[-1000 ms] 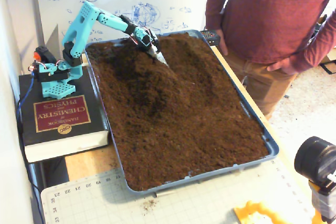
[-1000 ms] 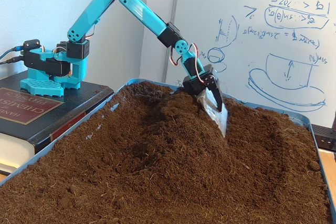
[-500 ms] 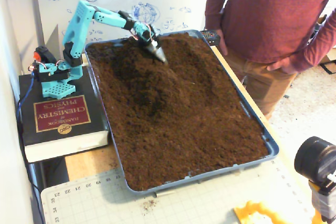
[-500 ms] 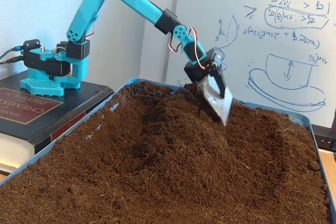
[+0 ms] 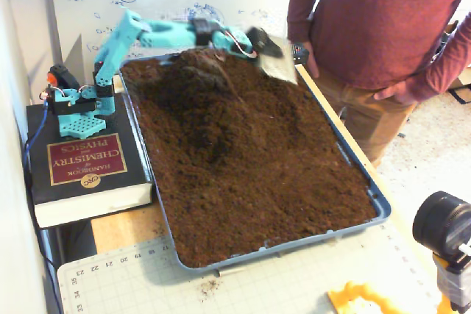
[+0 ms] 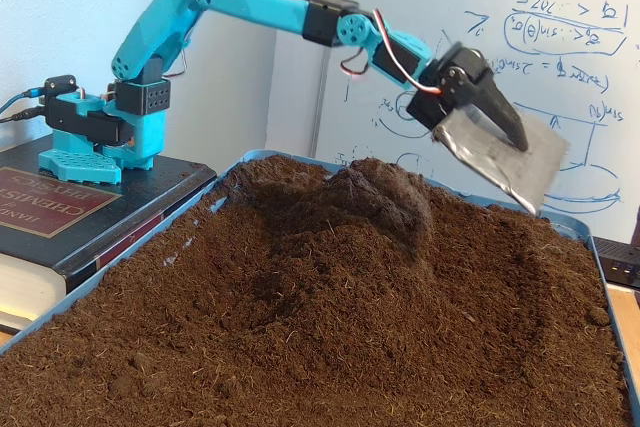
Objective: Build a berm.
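In the higher fixed view, nearest the camera lie one pale green cutting mat with a printed grid (image 5: 243, 284), one yellow plastic piece (image 5: 360, 301) and one black round camera body (image 5: 444, 226). Beyond them one shallow blue-grey plastic tray (image 5: 379, 200) rests on a wooden table (image 5: 121, 229) and is filled edge to edge with loose dark brown soil. One thick black-and-maroon chemistry handbook (image 5: 85, 163) lies just beside the tray's left rim and carries the single turquoise robot arm (image 6: 250, 9).

The berm (image 5: 210, 97), one rounded ridge of crumbly brown soil, rises in the far half of the tray; its long axis runs from the far end toward the camera, highest at the far end (image 6: 375, 197).

The flat silver metal scoop (image 6: 505, 152) hangs in the air above the tray's far right corner, clear of the soil, tilted down to the right. The black gripper (image 6: 475, 97) is blurred; its fingers are clamped on the scoop.

Behind stand one whiteboard with blue sketches (image 6: 560, 37) and one person in a maroon sweater (image 5: 375, 20).
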`<act>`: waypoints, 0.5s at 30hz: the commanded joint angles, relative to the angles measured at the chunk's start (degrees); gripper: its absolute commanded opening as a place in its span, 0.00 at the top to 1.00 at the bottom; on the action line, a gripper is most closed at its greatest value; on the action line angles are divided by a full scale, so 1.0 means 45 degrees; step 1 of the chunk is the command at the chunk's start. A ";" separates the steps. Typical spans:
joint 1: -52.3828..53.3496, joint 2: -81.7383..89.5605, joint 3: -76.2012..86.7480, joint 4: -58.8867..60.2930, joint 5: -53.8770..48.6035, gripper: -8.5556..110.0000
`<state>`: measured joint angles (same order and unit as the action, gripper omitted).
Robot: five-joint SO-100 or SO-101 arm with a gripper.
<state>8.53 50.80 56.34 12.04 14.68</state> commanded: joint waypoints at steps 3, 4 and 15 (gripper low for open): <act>0.1504 -0.1875 -0.4629 -0.0312 -0.0176 0.92; 0.1660 -0.2461 -0.5098 -0.0312 -0.0332 0.92; 0.1855 -0.8613 -0.7715 -0.0312 -0.1465 0.92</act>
<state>17.93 10.63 27.86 12.04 8.35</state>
